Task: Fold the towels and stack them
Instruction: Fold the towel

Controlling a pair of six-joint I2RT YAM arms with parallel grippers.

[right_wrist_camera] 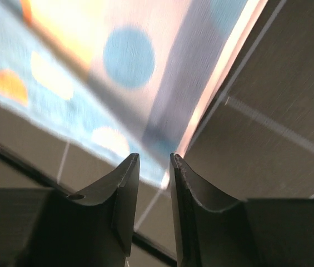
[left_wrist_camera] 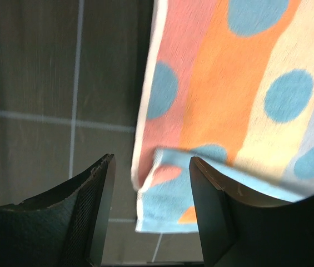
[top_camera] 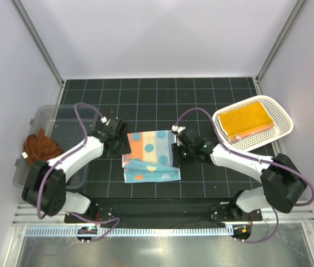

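Polka-dot towel (top_camera: 150, 156) lies folded at the middle of the bench (top_camera: 201, 94), its striped top over a light blue layer. My left hand (left_wrist_camera: 150, 206) sits at its 9 o'clock edge, fingers spread wide, gripping nothing. My right hand (right_wrist_camera: 154, 200), at its 3 o'clock edge, is parted only narrowly and seems empty, though the view is blurred. Yellow-orange towel (top_camera: 249, 121) lies in the white basket (top_camera: 282, 119) at 2 o'clock. Rust-brown towel (top_camera: 40, 146) lies in the clear bin (top_camera: 45, 114) at 9 o'clock.

Wrist views are cropping the dotted towel (left_wrist_camera: 229, 100), the right one blurring it; the yellow towel (top_camera: 247, 119) is covering most of another.
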